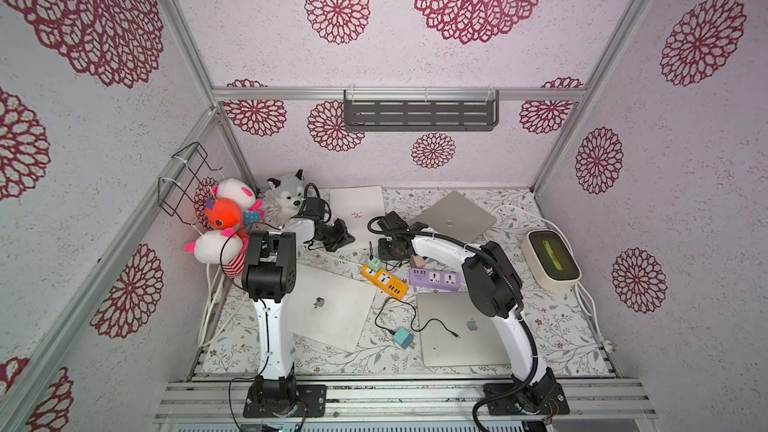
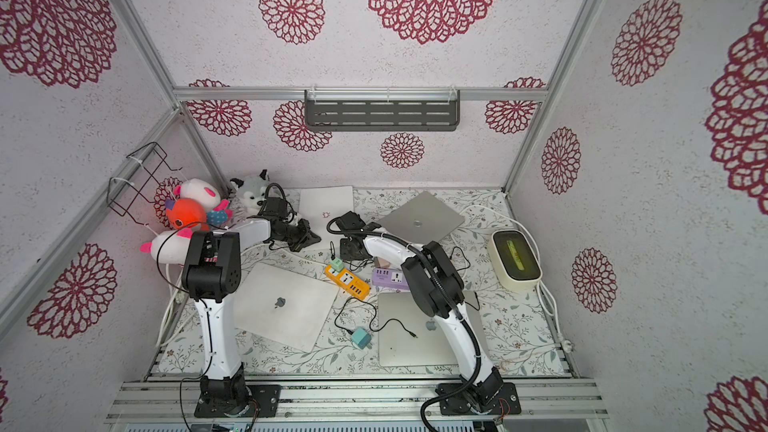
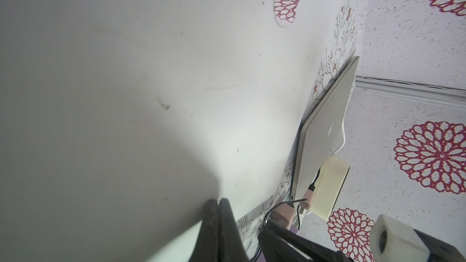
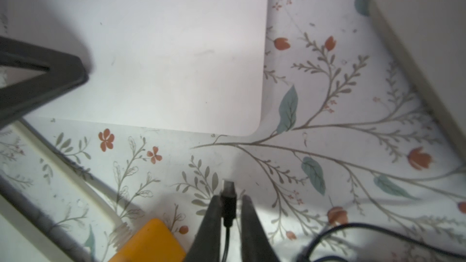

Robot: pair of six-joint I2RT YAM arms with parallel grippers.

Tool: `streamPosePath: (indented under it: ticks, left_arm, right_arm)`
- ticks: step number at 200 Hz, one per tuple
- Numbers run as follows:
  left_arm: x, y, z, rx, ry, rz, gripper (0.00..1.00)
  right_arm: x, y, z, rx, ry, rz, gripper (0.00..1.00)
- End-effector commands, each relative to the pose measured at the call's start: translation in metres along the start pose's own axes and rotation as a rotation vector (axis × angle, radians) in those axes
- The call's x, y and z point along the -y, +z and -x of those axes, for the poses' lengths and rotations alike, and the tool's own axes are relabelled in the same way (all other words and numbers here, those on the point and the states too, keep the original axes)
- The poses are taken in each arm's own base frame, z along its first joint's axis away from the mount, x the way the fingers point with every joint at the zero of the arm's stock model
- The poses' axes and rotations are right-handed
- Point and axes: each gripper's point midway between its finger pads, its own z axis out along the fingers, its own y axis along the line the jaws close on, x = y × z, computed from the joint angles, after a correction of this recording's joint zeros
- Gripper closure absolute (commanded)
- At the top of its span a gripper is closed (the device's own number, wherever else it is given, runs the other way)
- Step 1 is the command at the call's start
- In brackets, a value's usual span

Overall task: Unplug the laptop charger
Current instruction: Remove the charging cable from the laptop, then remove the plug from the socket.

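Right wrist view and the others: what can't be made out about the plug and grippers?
- Right wrist view: black plug between the right gripper's fingers; its cable is cut off by the bottom edge.
- Both top views: that plug is hidden under the right arm's wrist.
- Left wrist view: left gripper tips only; the rest is cut off below.
- The white laptop's ports: unseen in every view.

The surface (image 1: 552, 326) is white, printed with grey-green sprigs and small red-orange blossoms. The orange power strip (image 1: 384, 280) carries a mint-green adapter (image 1: 374, 263). Just beside that strip lies a lilac power strip (image 1: 434, 277), and near it a teal adapter (image 1: 403, 336). In the right wrist view the plug (image 4: 228, 196) is black. The walls (image 1: 415, 56) are pale, with crimson lace-like rosettes.
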Motion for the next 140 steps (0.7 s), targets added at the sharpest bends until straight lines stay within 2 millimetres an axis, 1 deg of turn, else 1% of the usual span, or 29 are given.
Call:
streamPosePath:
  ticks: [1, 34, 83, 108, 123, 125, 127, 140]
  left_arm:
    - [-0.009, -0.007, -0.012, -0.010, -0.020, 0.075, 1.00]
    - [0.002, -0.020, -0.015, 0.009, -0.003, 0.071, 0.99]
    - [0.012, -0.039, -0.026, 0.034, 0.019, 0.074, 0.99]
    - [0.017, -0.046, -0.035, 0.042, 0.031, 0.073, 0.98]
    - [0.013, -0.046, -0.042, 0.036, 0.028, 0.085, 0.98]
    - [0.021, -0.053, -0.042, 0.051, 0.042, 0.071, 0.98]
    - [0.023, -0.056, -0.042, 0.056, 0.046, 0.067, 0.98]
    - [0.024, -0.059, -0.048, 0.058, 0.050, 0.066, 0.98]
  right_arm:
    - [0.002, -0.038, 0.020, 0.064, -0.002, -0.017, 0.70]
    - [0.006, -0.059, 0.025, 0.104, -0.008, -0.024, 0.63]
    - [0.013, -0.092, 0.030, 0.171, -0.015, -0.024, 0.59]
    - [0.014, -0.105, 0.028, 0.198, -0.037, -0.001, 0.58]
    - [0.011, -0.113, 0.026, 0.216, -0.059, 0.028, 0.57]
    - [0.011, -0.114, 0.025, 0.217, -0.064, 0.032, 0.57]
    - [0.011, -0.115, 0.025, 0.220, -0.066, 0.036, 0.57]
    - [0.009, -0.123, 0.022, 0.238, -0.089, 0.052, 0.57]
